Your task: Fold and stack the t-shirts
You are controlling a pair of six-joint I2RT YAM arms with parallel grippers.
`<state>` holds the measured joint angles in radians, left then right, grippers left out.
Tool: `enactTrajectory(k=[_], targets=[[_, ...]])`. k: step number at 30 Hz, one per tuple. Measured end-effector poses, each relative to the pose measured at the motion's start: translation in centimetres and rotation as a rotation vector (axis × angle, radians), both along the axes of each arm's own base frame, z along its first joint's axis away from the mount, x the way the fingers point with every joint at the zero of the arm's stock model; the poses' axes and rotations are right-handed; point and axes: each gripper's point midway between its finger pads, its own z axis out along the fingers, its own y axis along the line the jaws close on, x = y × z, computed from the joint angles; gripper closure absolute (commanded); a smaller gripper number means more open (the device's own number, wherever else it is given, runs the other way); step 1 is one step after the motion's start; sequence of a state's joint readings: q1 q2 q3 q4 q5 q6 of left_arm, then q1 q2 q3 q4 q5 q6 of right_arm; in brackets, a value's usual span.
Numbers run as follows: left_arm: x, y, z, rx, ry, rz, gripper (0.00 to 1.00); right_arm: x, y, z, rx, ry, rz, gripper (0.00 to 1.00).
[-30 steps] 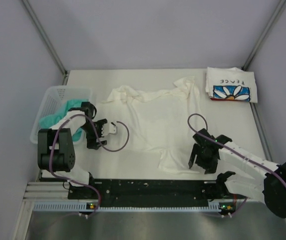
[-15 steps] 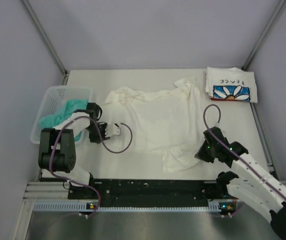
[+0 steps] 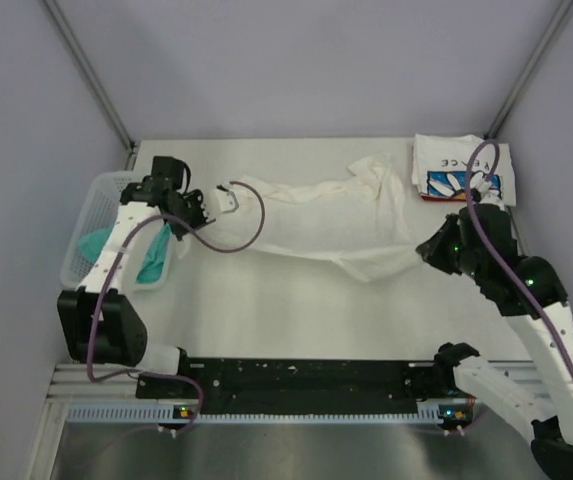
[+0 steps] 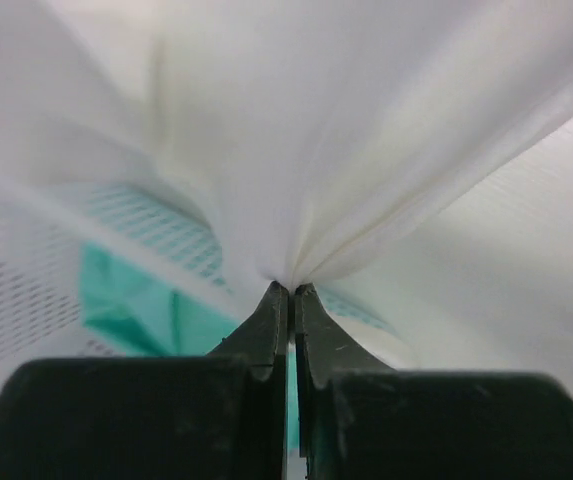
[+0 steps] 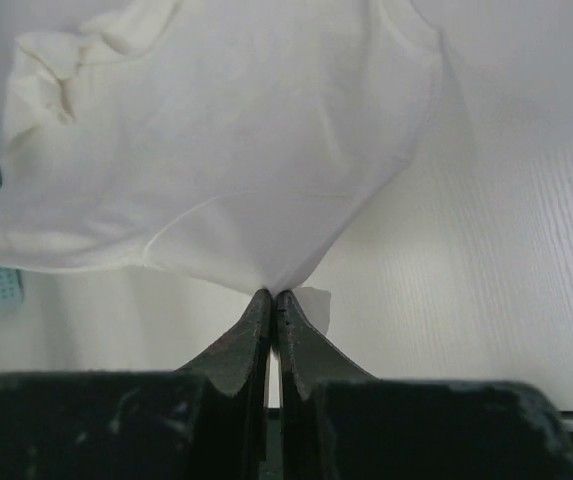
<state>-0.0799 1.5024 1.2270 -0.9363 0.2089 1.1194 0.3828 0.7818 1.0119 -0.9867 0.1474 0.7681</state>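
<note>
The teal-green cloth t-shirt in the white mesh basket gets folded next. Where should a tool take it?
Probably pinch a raised fold of the teal-green cloth t-shirt, coming straight down from above: it lies crumpled inside the white mesh basket, whose walls block any sideways approach.

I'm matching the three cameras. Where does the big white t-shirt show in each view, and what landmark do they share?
Top external: the big white t-shirt stretches across mid-table between the left gripper and right gripper.
Left wrist: big white t-shirt fills the upper frame, pinched in shut jaws.
Right wrist: big white t-shirt upper left and centre, likewise pinched.
Shared landmark: the white table, at the right in both wrist views.
</note>
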Motion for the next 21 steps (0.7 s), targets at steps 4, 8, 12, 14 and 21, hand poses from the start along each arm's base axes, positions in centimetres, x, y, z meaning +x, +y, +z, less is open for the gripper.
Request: enactTrajectory(k=[4,8,12,14,21], targets=[[0.7,-0.2,10.2,-0.046,-0.245,0.047,1.00,0.0,-0.8,9.2,-0.011,-0.193,0.031,1.00],[-1.7,0.4,18.8,-0.064,-0.440,0.079,1.00,-2.3,-2.1,17.0,-0.017,-0.359,0.057,1.00],[-3.9,1.1,27.1,-0.072,-0.615,0.110,1.00,-5.7,-3.6,23.4,-0.005,-0.517,0.071,1.00],[-5.1,1.3,30.7,-0.079,-0.702,0.116,1.00,-7.2,-4.3,26.1,0.004,-0.595,0.074,1.00],[-6.0,1.4,32.5,-0.084,-0.741,0.116,1.00,-5.8,-4.9,26.9,-0.093,-0.595,0.070,1.00]])
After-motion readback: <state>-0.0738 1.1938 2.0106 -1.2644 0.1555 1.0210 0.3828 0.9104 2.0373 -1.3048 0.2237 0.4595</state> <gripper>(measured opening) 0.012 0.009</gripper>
